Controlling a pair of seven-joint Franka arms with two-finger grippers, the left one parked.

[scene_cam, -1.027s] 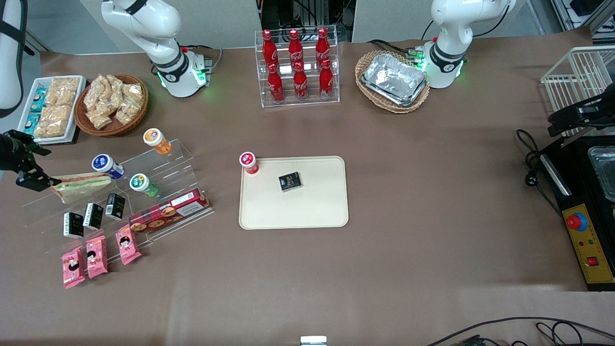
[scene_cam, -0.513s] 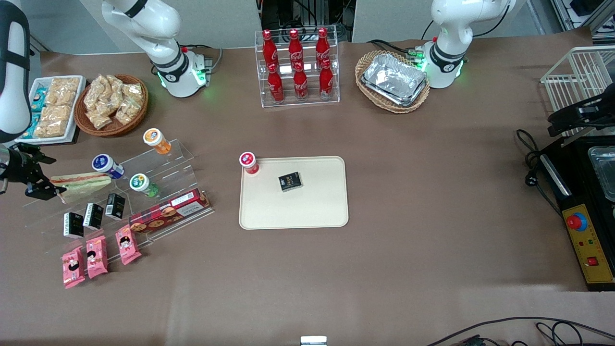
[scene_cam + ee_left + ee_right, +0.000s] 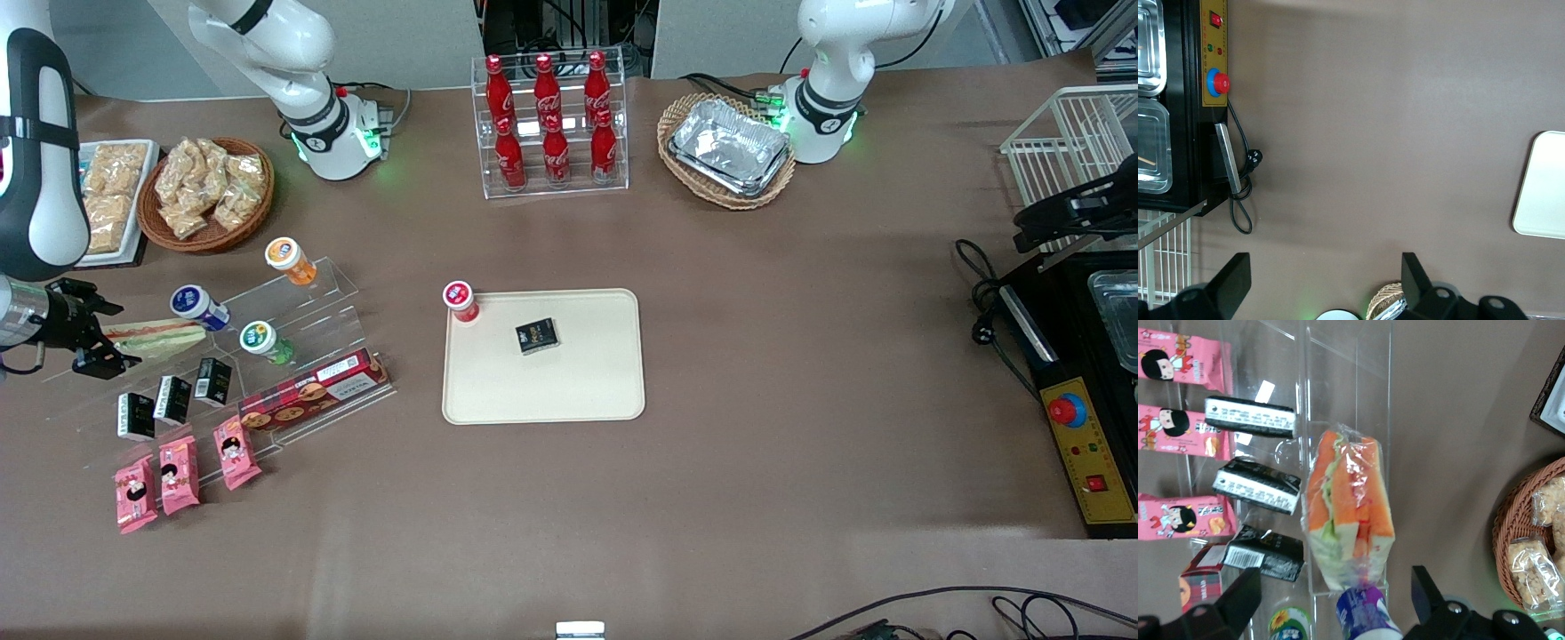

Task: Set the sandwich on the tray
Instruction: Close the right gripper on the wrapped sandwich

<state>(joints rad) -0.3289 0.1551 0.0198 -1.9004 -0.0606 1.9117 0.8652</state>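
Sandwich (image 3: 158, 336) lay on the clear stepped shelf (image 3: 293, 307) near the tabletop's working-arm end, ungrasped, the claw (image 3: 105, 336) spread apart at its end, so pickup and carry to the tray (image 3: 587, 391) mid-tabletop were judged outstanding.

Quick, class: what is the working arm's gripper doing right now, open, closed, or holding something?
Gripper: open and holding nothing, its fingers at the end of the sandwich on the clear display stand.

A brown table (image 3: 756, 373) spans the scene, evenly lit.
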